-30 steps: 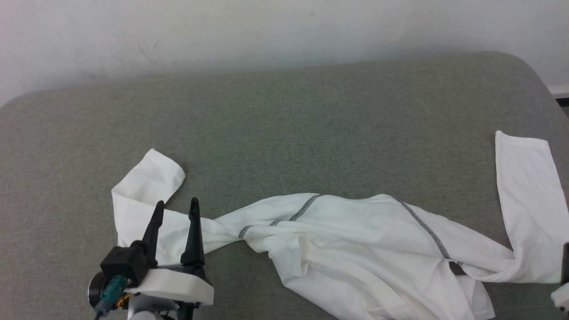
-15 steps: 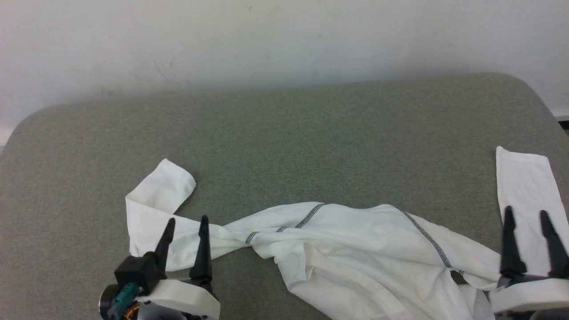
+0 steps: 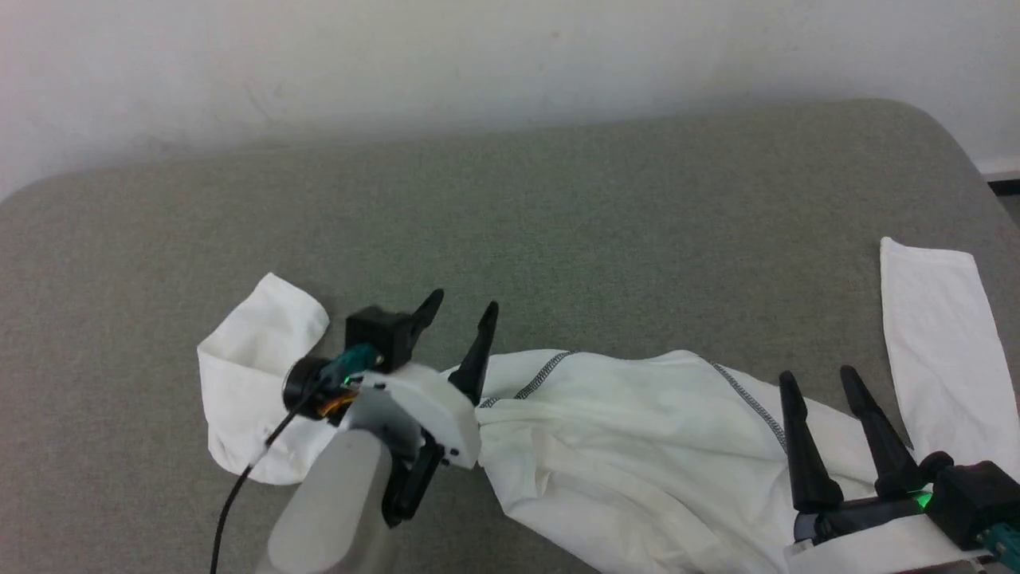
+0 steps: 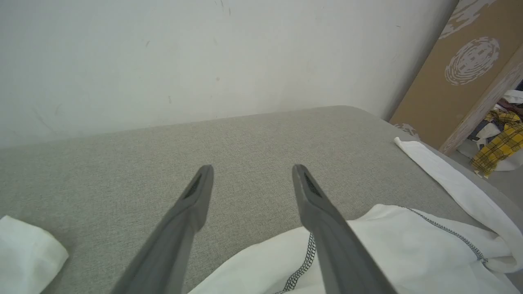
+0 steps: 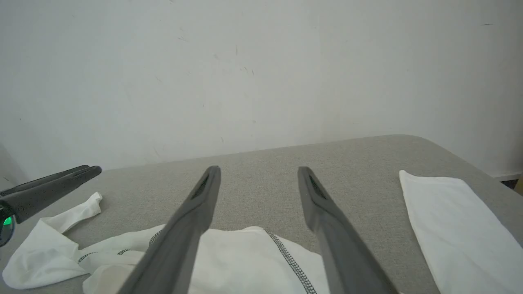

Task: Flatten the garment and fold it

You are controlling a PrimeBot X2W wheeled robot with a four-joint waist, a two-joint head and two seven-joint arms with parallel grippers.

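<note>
The white garment [image 3: 637, 446] lies crumpled on the grey padded table [image 3: 558, 207], with dark zigzag seams [image 3: 542, 375] running across it. Its left sleeve [image 3: 255, 375] is bunched and folded back, and its right sleeve [image 3: 932, 343] lies flat and points away. My left gripper [image 3: 462, 303] hangs open above the twisted part where the left sleeve joins the body, holding nothing. My right gripper [image 3: 816, 375] is open over the garment's right shoulder, also holding nothing. The left wrist view has open fingers [image 4: 252, 168] above the seamed edge [image 4: 408, 253]. The right wrist view has open fingers [image 5: 259, 169] over the cloth [image 5: 245, 261].
A pale wall rises right behind the table's far edge. In the left wrist view, a brown board [image 4: 449, 73] leans beyond the table's right end, with a pile of clothes, one yellow plaid [image 4: 498, 139], on the floor. Bare table surface lies beyond the garment.
My left gripper has moved right and forward, from the left sleeve to the twisted part by the shoulder. My right gripper has come in leftward over the garment. The head camera also shifted.
</note>
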